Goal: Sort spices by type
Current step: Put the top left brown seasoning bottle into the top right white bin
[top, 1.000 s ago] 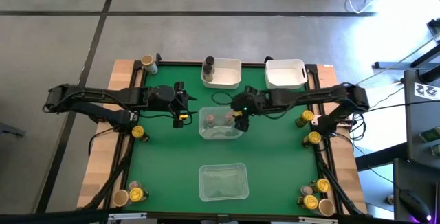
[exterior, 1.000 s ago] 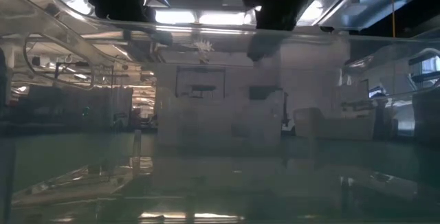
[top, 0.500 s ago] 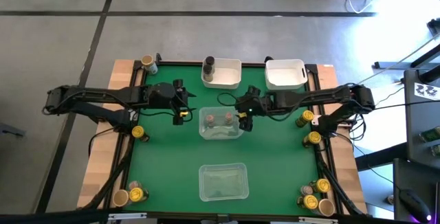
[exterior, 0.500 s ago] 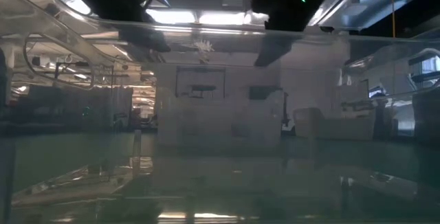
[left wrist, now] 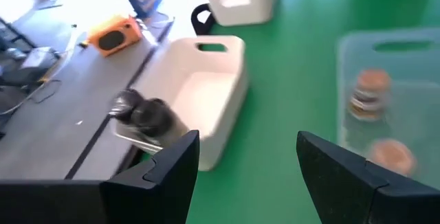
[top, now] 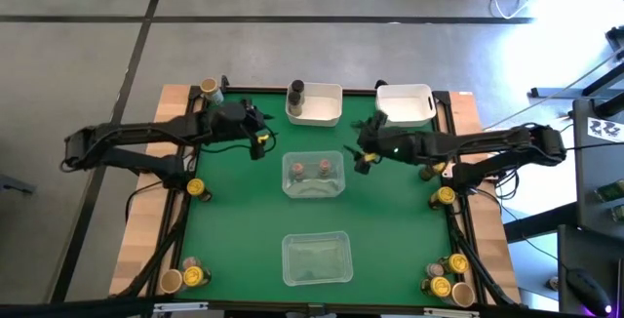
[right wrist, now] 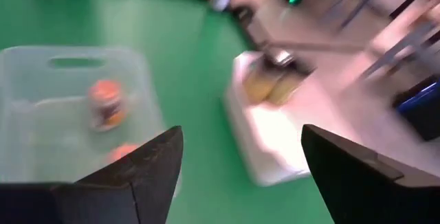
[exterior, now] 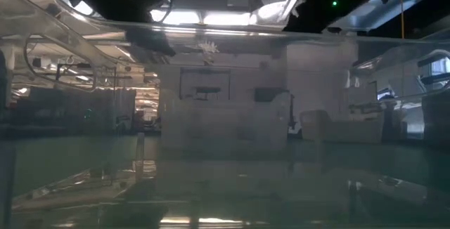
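Two reddish-brown-topped spice jars stand upright in the clear tray at mid-table. Two black-capped jars stand in the left white bin. My left gripper hovers open above the green mat, left of that tray and near the bin, and holds nothing. My right gripper hovers open just right of the tray, also with nothing in it. In the left wrist view my left gripper faces the bin and the tray's jars. In the right wrist view my right gripper faces the tray.
A second white bin stands at the far right, a second clear tray near the front edge. More jars stand along the table's rim: far left, left, near left, right and near right.
My right gripper has drawn back from over the clear tray's right end toward the table's right edge and has turned. My left gripper has swung toward the far edge, nearer the left white bin. Both stay open. The jars have not moved.
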